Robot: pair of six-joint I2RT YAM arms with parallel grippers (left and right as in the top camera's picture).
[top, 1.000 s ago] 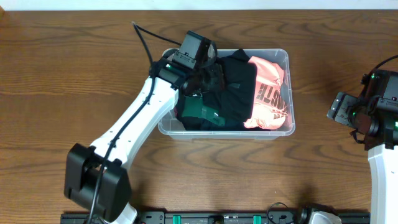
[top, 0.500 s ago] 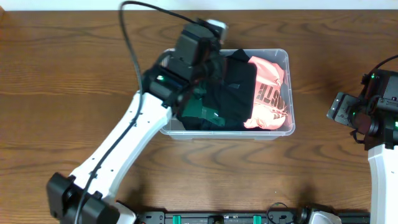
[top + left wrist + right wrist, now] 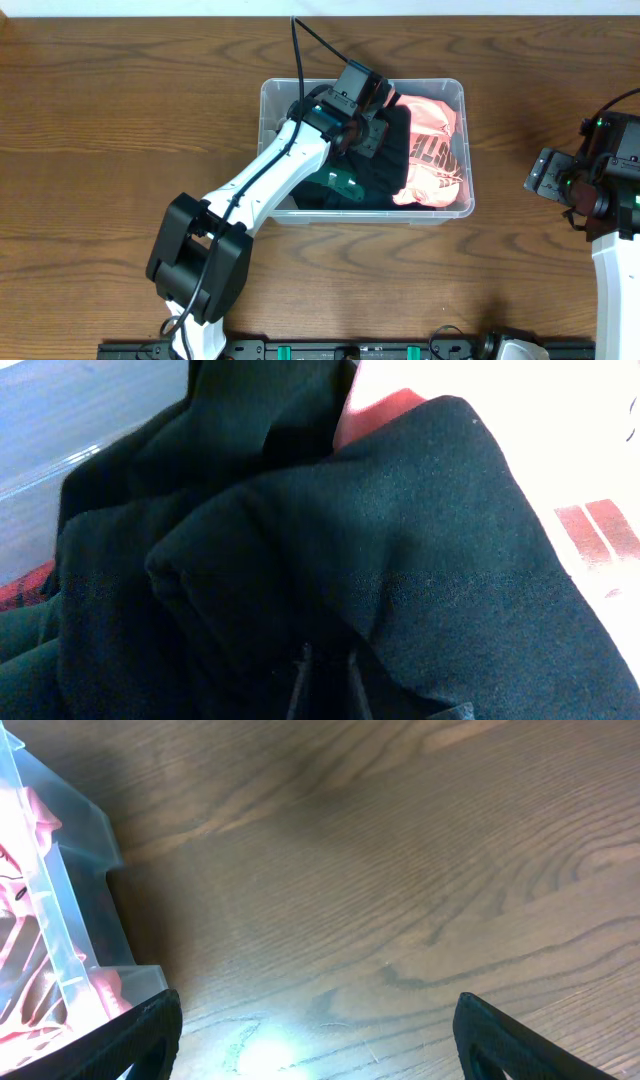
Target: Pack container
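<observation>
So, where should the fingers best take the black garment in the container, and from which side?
Pinch the raised fold of the black garment, coming down from above. This ridge stands up from the flatter cloth, so it can be pinched from both sides; the container walls likely block a sideways approach.

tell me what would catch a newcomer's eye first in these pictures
The bright coral shirt with dark lettering stands out, lying at the right end of the clear container in the middle of the wooden table. Next is the white left arm slanting into the container, its left claw down among the dark clothes. The right claw hangs open over the wood, to the right of the container.
</observation>
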